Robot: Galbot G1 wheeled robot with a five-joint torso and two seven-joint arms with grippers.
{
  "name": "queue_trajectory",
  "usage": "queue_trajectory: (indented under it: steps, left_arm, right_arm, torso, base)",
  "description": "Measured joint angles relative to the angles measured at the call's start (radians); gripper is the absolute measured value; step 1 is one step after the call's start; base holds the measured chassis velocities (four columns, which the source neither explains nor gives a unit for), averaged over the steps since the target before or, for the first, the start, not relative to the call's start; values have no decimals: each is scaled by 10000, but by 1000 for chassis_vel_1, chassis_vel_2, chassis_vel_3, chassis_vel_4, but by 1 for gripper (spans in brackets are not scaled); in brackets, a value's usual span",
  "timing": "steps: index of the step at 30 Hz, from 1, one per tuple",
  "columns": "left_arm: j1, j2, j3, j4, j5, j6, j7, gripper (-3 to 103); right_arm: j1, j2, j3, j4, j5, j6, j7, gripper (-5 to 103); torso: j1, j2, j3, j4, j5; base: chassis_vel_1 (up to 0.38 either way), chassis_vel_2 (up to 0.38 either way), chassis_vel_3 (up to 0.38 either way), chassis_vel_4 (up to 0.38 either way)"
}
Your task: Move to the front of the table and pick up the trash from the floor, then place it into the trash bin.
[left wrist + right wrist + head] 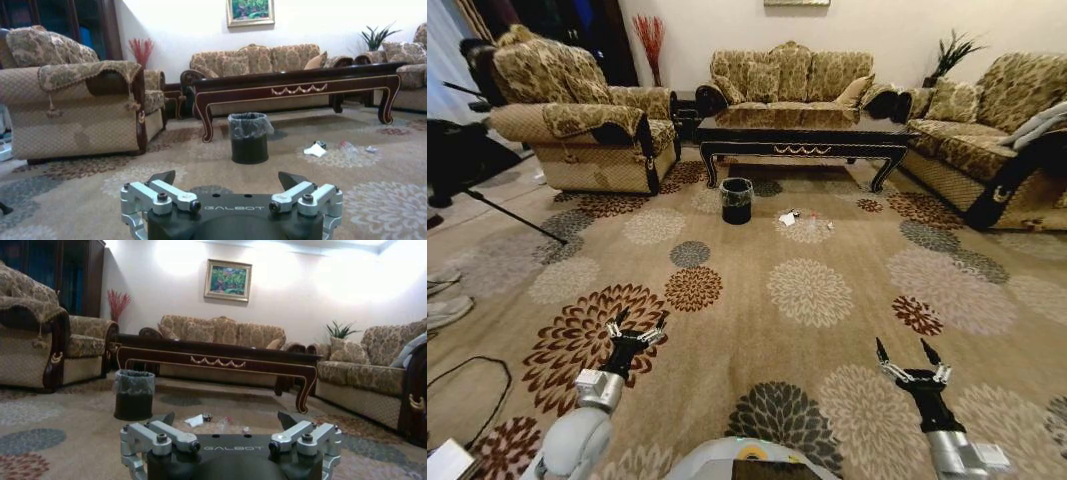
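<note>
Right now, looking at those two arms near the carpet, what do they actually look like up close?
Each arm is silver-grey and rounded, narrowing to a black wrist. The left hand and right hand match: a black body with "GALBOT" printed in pale letters, silver metal finger links held by dark bolts, and pointed black fingertips. No loose cables show on them.

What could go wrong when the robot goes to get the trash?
The bin stands close beside the trash on the carpet, so the robot might bump it over while driving up. The trash pieces look small and scattered, so a claw may miss one. Both the left claw and the right claw are open and empty, far from it.
</note>
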Motion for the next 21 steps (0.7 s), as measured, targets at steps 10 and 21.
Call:
queue_trajectory:
  steps: [10, 21]
  left_arm:
    - [-18, -10, 13, -3, -15, -74, -323, 100]
    - [-28, -48, 12, 78, -118, -466, -683, 100]
  right_arm:
    - [1, -11, 23, 8, 6, -3, 2, 100]
    - [13, 1, 13, -24, -60, -5, 6, 100]
  torso:
    - [-2, -18, -133, 0, 0]
    - [-3, -15, -96, 0, 0]
  base:
    - [0, 0, 0, 0]
    - [-5, 5, 3, -5]
